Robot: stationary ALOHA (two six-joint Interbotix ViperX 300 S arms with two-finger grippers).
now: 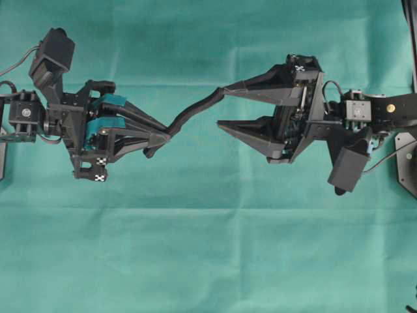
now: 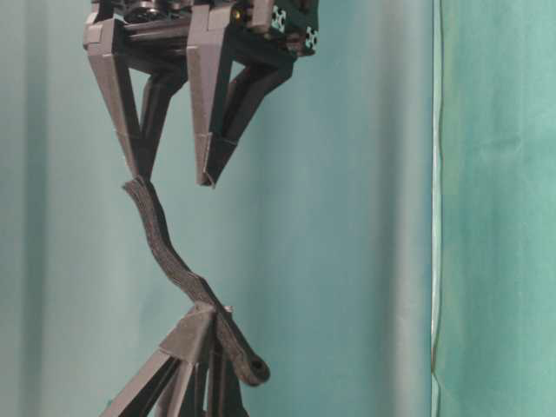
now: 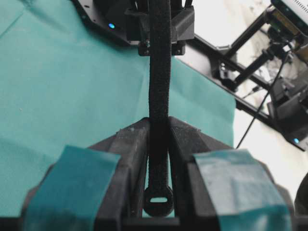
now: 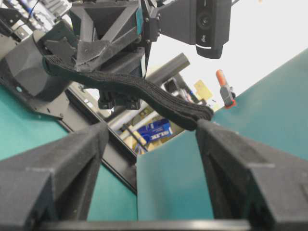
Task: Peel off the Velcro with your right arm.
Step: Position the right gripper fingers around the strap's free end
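Observation:
The Velcro (image 1: 192,109) is a slim black strip stretched in the air between the two grippers, above the green cloth. My left gripper (image 1: 163,137), the one with teal pads, is shut on it near its knob end (image 3: 158,202), which pokes out behind the fingers. The strip (image 2: 165,252) runs up to my right arm's gripper (image 1: 220,107). That gripper stands open, its two pointed fingers wide apart. The strip's free end (image 4: 202,114) touches the tip of one finger (image 4: 226,149); the other finger (image 4: 72,163) is clear of it. No split into layers shows.
Green cloth (image 1: 208,248) covers the table under both arms. In the right wrist view the cloth's edge meets a black frame rail (image 4: 115,163), and an orange clamp (image 4: 225,89) sits at the far edge. The left arm's camera (image 4: 209,24) sits off to one side of the strip.

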